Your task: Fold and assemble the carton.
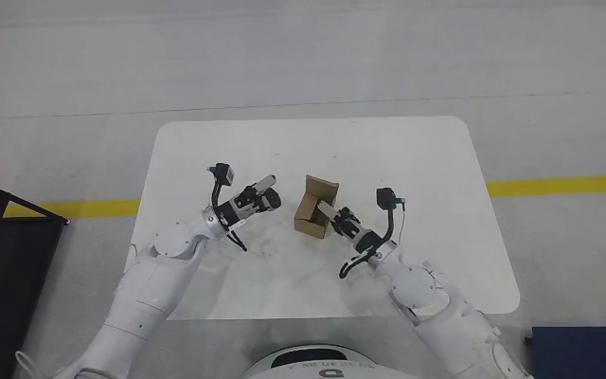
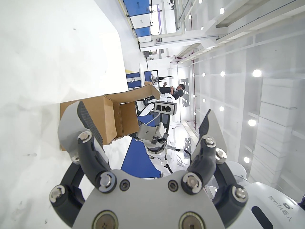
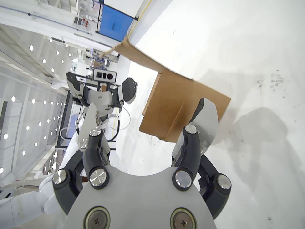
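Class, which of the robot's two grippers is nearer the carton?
The right gripper: its open jaws reach the carton, while the left gripper stands off with bare table between.

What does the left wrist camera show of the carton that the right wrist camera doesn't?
Left wrist view: the carton from its open side, hollow inside, one flap sticking out. Right wrist view: its closed outer wall with a crease down it. Both: the carton on the white table, with the open left gripper and the open right gripper on opposite sides of it.
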